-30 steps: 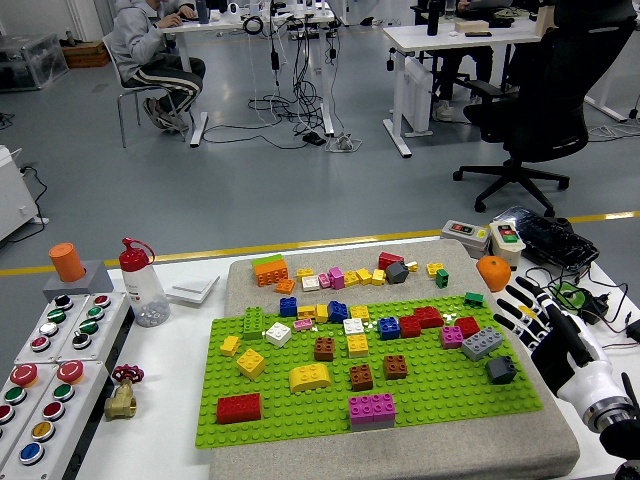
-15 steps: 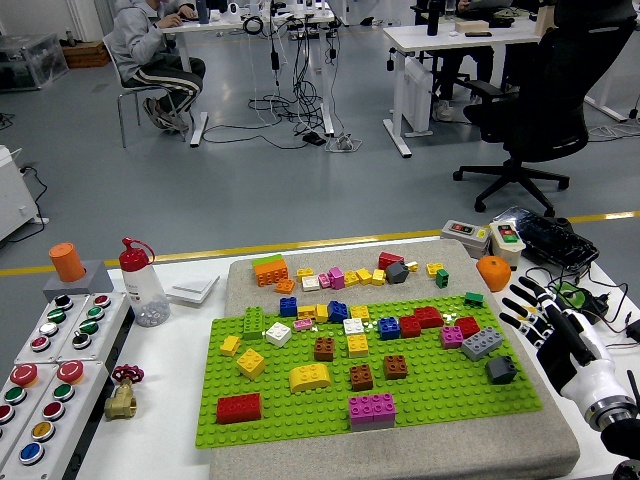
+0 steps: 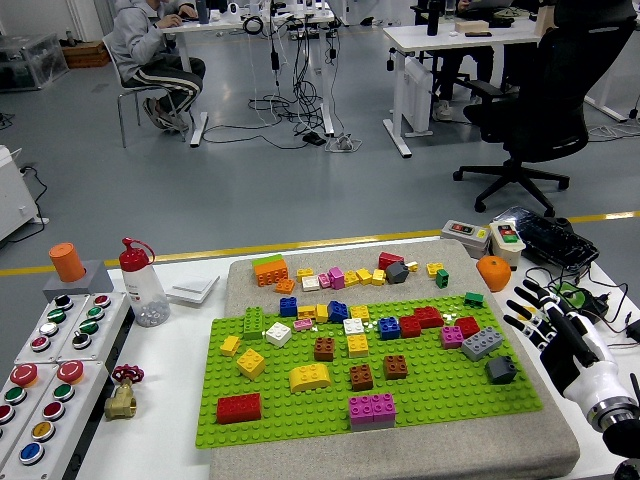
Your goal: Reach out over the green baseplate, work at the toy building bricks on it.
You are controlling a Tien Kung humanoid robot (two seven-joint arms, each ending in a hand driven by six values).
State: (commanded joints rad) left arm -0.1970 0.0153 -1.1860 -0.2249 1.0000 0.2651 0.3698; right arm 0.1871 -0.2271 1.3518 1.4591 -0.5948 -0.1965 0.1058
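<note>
So we're looking down at the green baseplate lying on a grey mat around the middle of the table, running toward the right edge, and it's carrying a scatter of toy bricks. Our right hand is coming in from the near right corner, hanging just off the baseplate's right edge with the forearm angling up from the bottom right. The fingers are spreading loosely and pointing toward the far left, holding nothing, and as far as we can tell not touching any brick. Closest to it are a light grey brick and a dark grey brick, both sitting near the plate's right edge, with a pink brick right beside the light grey one. Over at the near left corner of the plate a red brick is sitting, a magenta brick is sitting along the near edge, and a curved yellow brick is sitting in the middle next to some brown bricks. A bunch of loose bricks, including an orange brick, are lying on the mat past the plate's far edge. Near the left edge of the table we're seeing a button panel, a brass valve and a clear bottle with a red cap. An orange ball-ish thing is sitting toward the far right corner, beside a small switch box.
</note>
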